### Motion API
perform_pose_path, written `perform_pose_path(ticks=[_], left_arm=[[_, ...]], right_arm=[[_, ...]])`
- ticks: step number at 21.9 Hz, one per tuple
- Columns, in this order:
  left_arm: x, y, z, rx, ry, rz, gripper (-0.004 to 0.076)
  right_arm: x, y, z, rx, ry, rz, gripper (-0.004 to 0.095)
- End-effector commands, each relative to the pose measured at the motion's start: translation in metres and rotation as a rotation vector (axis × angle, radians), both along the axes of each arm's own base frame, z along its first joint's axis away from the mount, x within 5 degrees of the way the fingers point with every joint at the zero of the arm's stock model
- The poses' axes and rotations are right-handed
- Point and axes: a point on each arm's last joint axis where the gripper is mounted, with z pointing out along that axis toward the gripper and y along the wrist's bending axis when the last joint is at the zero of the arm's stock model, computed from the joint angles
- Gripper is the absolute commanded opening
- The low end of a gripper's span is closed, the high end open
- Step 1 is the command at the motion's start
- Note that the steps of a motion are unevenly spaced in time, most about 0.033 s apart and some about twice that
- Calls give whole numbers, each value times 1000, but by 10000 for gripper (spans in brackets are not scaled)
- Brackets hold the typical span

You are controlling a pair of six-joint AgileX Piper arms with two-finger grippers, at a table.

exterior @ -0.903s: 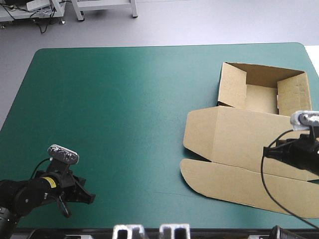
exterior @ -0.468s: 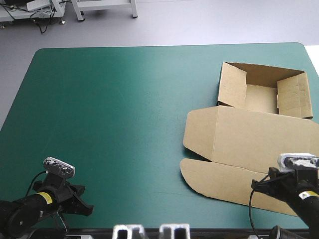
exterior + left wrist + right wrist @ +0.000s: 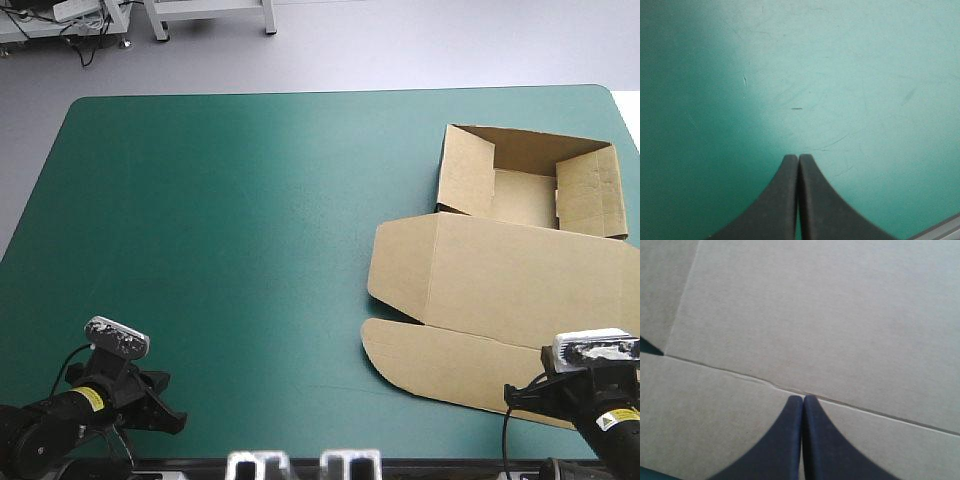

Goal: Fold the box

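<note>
Moved: the right gripper has pulled back from over the lid to the table's near right corner. The left gripper slid slightly closer to the near left corner. The box has not shifted.
Box location: right half of the table, running from near the far right corner down to the near edge.
Box state: open tray at the far end with its walls up and tucked. The lid panel lies flat on the teal-green cover, and the rounded tuck flap is flat at the near end.
Left gripper: black fingers pressed together in one point, nothing between them, bare cover ahead, well apart from the box.
Right gripper: fingers also together and holding nothing. It sits above the tuck flap with its tips at the crease between flap and lid.
Handling (judgement): light, thin board. It is stiff across a panel but hinges easily at the scored creases, and it probably slides on the cover if pushed without a counter-hold.
Where to hold (judgement): take the free near edge of the tuck flap or a side edge of the lid, pinching the sheet edge-on. The flat middle of a panel gives nothing to bite.
Risk (judgement): lifting from one corner could skew the tray or bend the board off its crease.
Progress (judgement): tray formed, lid not yet raised.
</note>
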Motion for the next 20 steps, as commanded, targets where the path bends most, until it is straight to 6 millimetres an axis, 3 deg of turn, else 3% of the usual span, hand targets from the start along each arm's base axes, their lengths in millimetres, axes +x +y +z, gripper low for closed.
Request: perform_pose_path(ticks=[1,20], left_arm=[[4,-2,10,-35,-59,7,-9],[4,-1,10,-24,-59,11,-9]], right_arm=[[3,2,13,-12,-85,57,-13],[2,7,14,45,-87,106,-13]])
